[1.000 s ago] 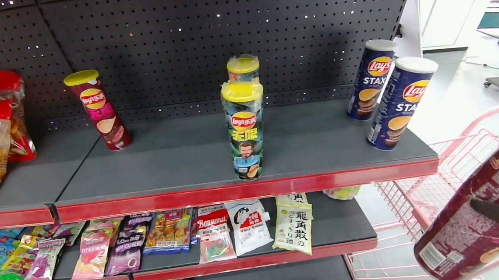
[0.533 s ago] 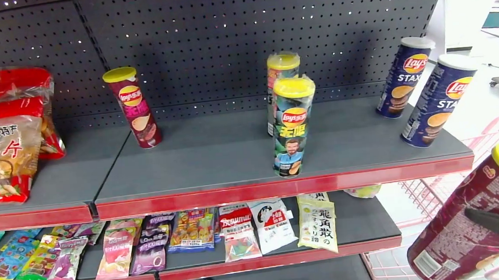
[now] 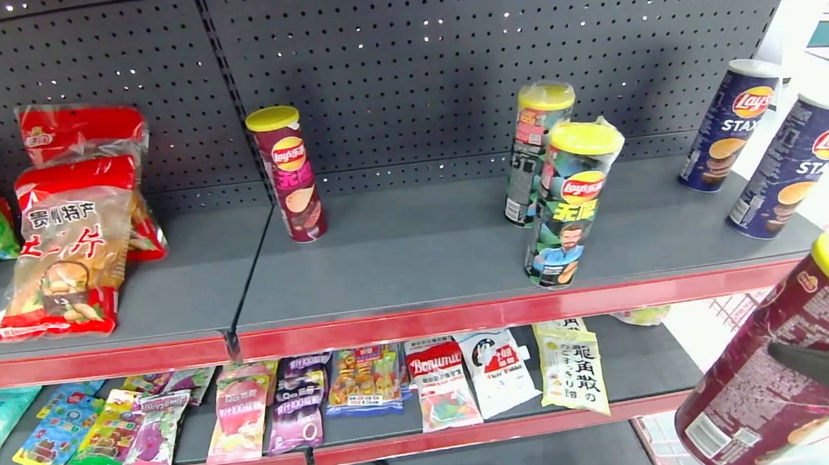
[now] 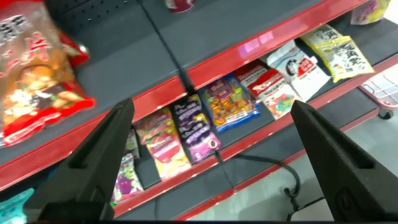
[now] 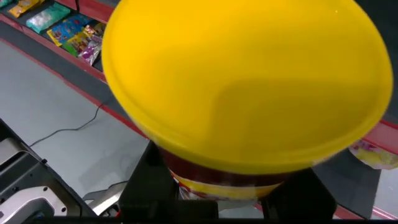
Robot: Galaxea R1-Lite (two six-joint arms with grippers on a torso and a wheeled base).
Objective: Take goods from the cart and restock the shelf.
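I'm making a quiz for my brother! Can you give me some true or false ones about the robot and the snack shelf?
1. The right gripper holds a maroon can with a yellow lid. True.
2. The blue cans stand at the shelf's left end. False: the blue cans stand at the right end of the upper shelf.
3. The left gripper is open and empty. True.
4. The other maroon can lies on its side. False: that shelved can stands upright.
5. Candy packets lie on the lower shelf. True.
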